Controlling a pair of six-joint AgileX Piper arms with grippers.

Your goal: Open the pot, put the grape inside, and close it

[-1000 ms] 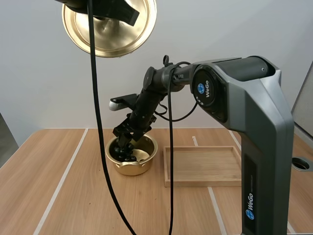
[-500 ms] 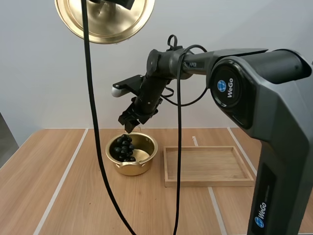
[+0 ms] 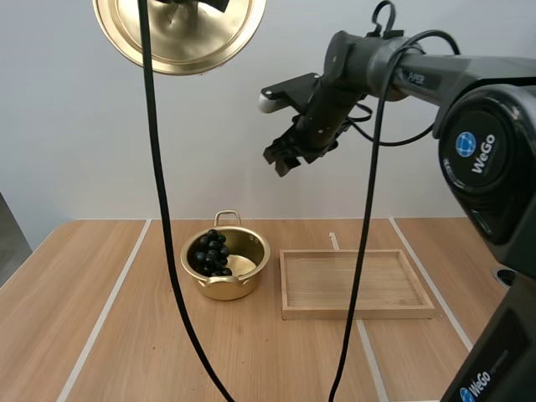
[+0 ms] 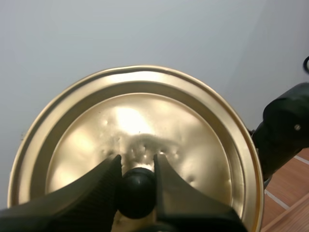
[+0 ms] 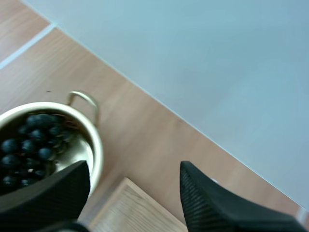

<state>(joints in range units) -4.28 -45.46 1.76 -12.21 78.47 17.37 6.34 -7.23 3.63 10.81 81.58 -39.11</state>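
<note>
- High view: since half a second ago, the right gripper (image 3: 280, 159) has climbed from just above the pot (image 3: 226, 289) to the upper middle of the frame, well clear of it. The grapes (image 3: 211, 254) lie inside the open pot, left of centre on the table (image 3: 126, 335), with the wooden tray (image 3: 352, 280) just beside it on the right. The lid (image 3: 180, 33) hangs at the upper left.
- Left wrist view: the left gripper (image 4: 136, 162) pinches the lid's black knob (image 4: 136, 191) between its fingertips.
- Right wrist view: the right gripper's fingers (image 5: 212, 203) stand spread with nothing between them. Beyond them sit the pot with the grapes in it and a corner of the tray.
</note>
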